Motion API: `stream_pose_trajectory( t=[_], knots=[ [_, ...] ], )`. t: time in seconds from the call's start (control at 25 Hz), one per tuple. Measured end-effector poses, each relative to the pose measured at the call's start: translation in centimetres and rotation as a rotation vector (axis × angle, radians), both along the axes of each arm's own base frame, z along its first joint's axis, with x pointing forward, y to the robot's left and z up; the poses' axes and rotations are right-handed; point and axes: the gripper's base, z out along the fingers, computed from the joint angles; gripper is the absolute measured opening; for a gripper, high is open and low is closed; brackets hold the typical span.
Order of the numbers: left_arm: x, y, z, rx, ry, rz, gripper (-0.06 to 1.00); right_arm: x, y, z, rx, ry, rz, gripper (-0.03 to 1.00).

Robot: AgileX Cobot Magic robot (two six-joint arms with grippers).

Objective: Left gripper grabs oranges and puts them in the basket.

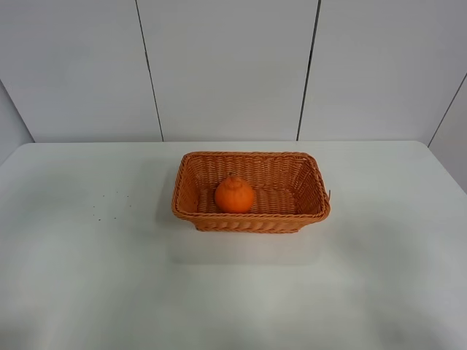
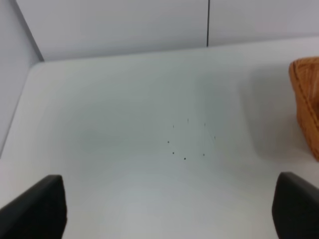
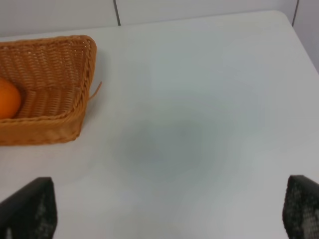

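Observation:
The orange (image 1: 234,195) lies inside the woven wicker basket (image 1: 292,216) at the middle of the white table, toward the basket's left half. No arm shows in the exterior high view. In the left wrist view my left gripper (image 2: 169,209) is open and empty over bare table, its black fingertips (image 2: 37,209) far apart; the basket's edge (image 2: 306,102) shows at one side. In the right wrist view my right gripper (image 3: 169,211) is open and empty, with the basket (image 3: 50,64) and part of the orange (image 3: 8,98) off to one side.
The white table (image 1: 87,277) has a few small dark specks (image 1: 109,204) left of the basket; they also show in the left wrist view (image 2: 187,144). A white panelled wall (image 1: 233,65) stands behind the table's far edge.

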Motion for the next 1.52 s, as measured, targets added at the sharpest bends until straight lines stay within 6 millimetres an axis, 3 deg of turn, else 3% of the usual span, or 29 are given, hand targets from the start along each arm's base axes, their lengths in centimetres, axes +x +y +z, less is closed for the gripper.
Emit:
stream_pose_trajectory(
  t=[0.2, 0.48, 0.88, 1.52],
  knots=[
    [-3.1, -0.1, -1.0, -0.007, -0.095, 0.003, 0.93, 0.0, 0.0, 0.0, 0.0, 0.0, 0.0, 0.69],
    [-5.1, -0.2, -2.5, -0.018, -0.048, 0.006, 0.93, 0.0, 0.0, 0.0, 0.0, 0.0, 0.0, 0.69],
    [-3.4, -0.3, -8.0, -0.055, 0.189, 0.002, 0.89, 0.0, 0.0, 0.0, 0.0, 0.0, 0.0, 0.69],
    [-3.4, 0.1, -8.8, -0.079, 0.224, 0.063, 0.88, 0.0, 0.0, 0.0, 0.0, 0.0, 0.0, 0.69]
  ],
)
